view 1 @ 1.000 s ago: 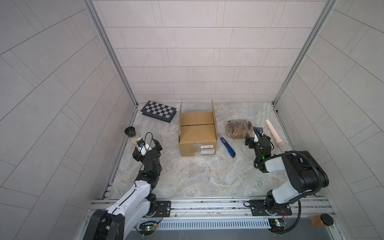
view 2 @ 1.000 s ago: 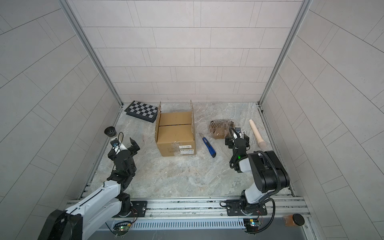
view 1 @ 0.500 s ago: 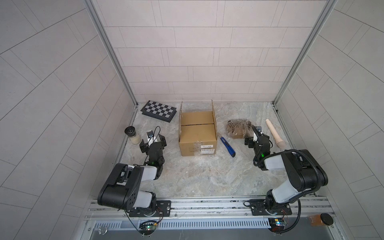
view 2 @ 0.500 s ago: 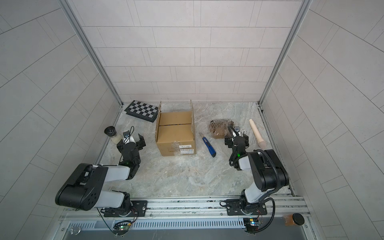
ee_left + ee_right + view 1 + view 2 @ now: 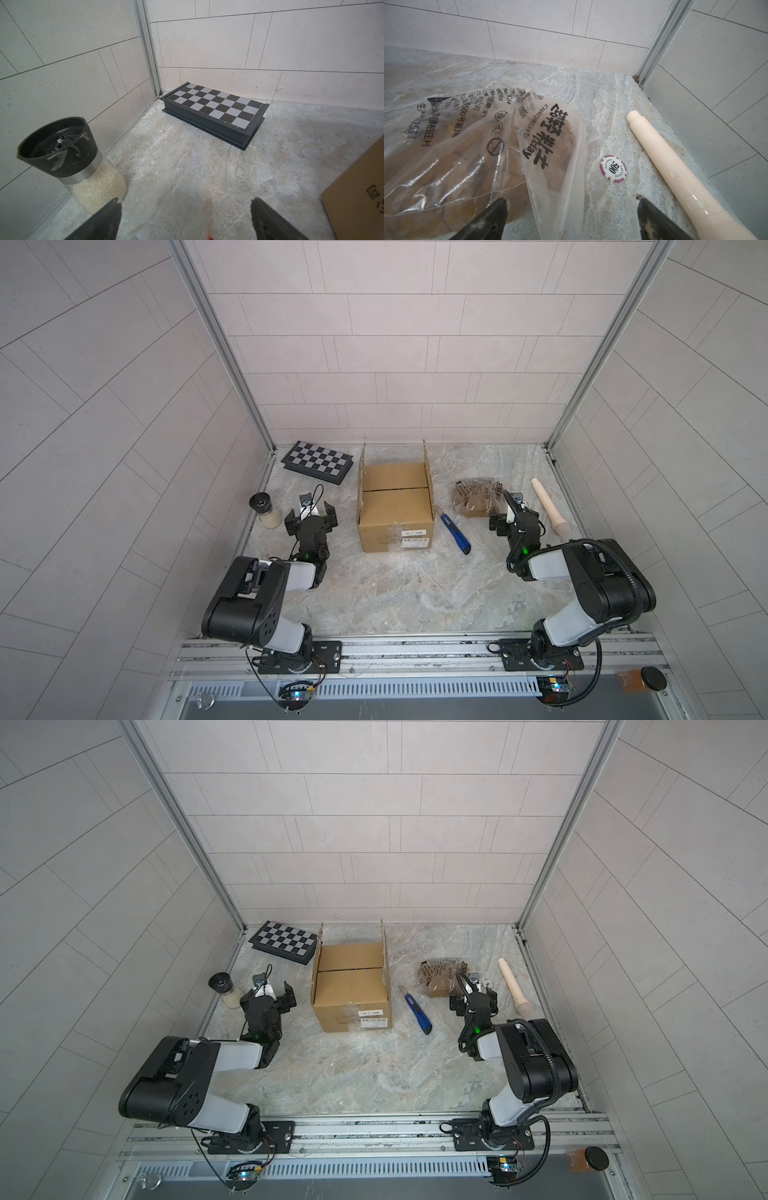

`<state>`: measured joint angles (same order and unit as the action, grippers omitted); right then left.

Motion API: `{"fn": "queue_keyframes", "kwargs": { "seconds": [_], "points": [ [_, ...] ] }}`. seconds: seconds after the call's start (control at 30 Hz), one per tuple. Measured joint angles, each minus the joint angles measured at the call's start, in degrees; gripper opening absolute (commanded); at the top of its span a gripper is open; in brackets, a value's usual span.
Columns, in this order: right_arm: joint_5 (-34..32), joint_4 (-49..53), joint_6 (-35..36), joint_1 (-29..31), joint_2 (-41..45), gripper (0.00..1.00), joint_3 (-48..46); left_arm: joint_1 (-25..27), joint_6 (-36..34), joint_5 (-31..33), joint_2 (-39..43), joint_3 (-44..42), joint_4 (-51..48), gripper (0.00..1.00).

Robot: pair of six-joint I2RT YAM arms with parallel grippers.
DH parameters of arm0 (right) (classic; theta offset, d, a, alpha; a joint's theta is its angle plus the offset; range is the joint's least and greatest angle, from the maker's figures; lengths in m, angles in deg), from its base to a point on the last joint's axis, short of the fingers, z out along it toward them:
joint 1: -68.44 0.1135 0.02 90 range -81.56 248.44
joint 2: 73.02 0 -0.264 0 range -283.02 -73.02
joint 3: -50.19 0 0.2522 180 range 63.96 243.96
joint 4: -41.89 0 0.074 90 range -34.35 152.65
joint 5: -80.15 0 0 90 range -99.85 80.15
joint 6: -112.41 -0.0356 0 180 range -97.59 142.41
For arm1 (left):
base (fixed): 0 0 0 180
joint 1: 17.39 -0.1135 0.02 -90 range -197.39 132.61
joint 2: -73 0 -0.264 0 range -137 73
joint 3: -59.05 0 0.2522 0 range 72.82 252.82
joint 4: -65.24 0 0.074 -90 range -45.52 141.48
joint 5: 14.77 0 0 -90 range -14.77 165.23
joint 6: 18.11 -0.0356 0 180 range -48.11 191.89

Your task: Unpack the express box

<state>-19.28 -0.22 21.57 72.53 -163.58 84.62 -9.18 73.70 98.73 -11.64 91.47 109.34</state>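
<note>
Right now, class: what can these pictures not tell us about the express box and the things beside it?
- Inside of the express box: both top views, hidden under closed inner flaps.
- Its white label: both top views, print too small to read.
- Rest of the express box, left wrist view: cut off by the frame edge.
- Blade of the blue knife: top views, too small.
- Contents of the bag: right wrist view, veiled by crinkled plastic.

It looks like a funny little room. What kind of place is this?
Probably a robot test booth, not a home: a left arm and right arm are mounted on a metal rail, plain tiled walls close in a tabletop, and the express box sits on it.
</note>
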Motion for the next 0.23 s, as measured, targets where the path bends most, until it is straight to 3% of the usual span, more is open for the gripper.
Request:
{"fn": "queue_keyframes", "kwargs": {
  "seconds": [0.23],
  "points": [
    [0.0,0.0,0.0,0.0,0.0,0.99,0.0,-0.7,0.0,-0.9,0.0,0.4,-1.6,1.0]
  ]
}}
